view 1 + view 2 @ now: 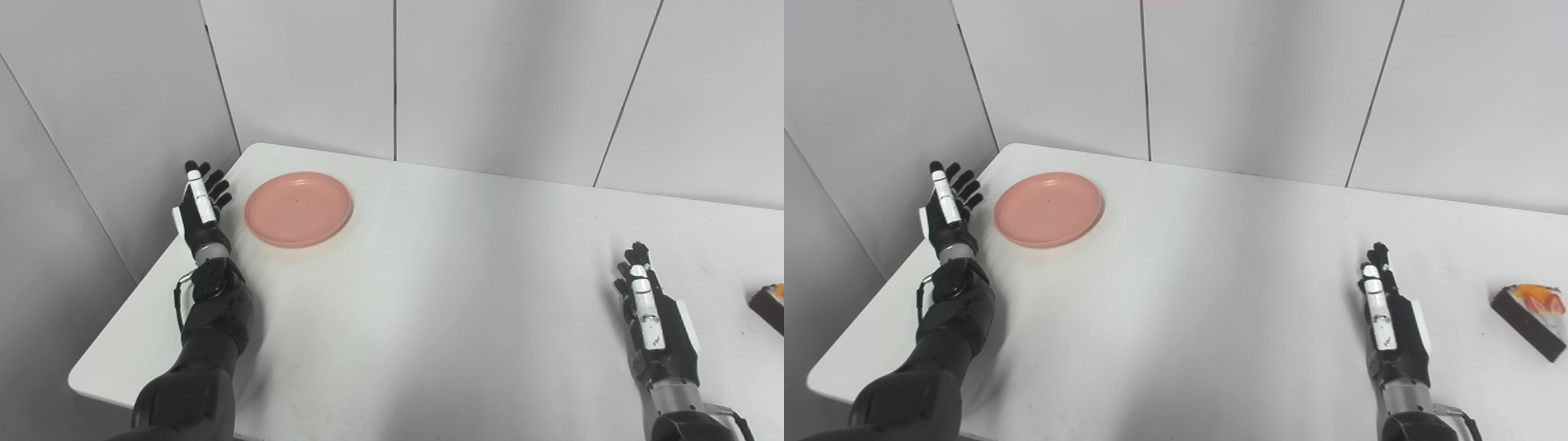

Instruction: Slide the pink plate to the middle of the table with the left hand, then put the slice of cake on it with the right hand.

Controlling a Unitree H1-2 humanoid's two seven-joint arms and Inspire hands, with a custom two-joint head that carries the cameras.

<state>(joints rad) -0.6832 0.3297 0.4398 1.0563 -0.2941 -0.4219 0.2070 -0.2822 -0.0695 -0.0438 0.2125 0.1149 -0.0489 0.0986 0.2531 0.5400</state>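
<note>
The round, shallow pink plastic plate (298, 209) lies flat and bare on the white table (1182, 294), close to the table's far left corner. Just left of the plate, at the table's left edge, the black-and-white left hand (200, 205) stands on its edge with the palm turned toward the plate; its fingers are straight and slightly spread, holding nothing, and a narrow strip of tabletop shows between hand and plate rim. Well to the right of the plate and nearer the robot, the right hand (1387, 318) is likewise extended, fingers straight and close together, gripping nothing. Farther from the plate, beyond the right hand near the table's right edge, lies the dark-sided wedge of cake with orange fruit on top (1532, 318), apart from that hand.
</note>
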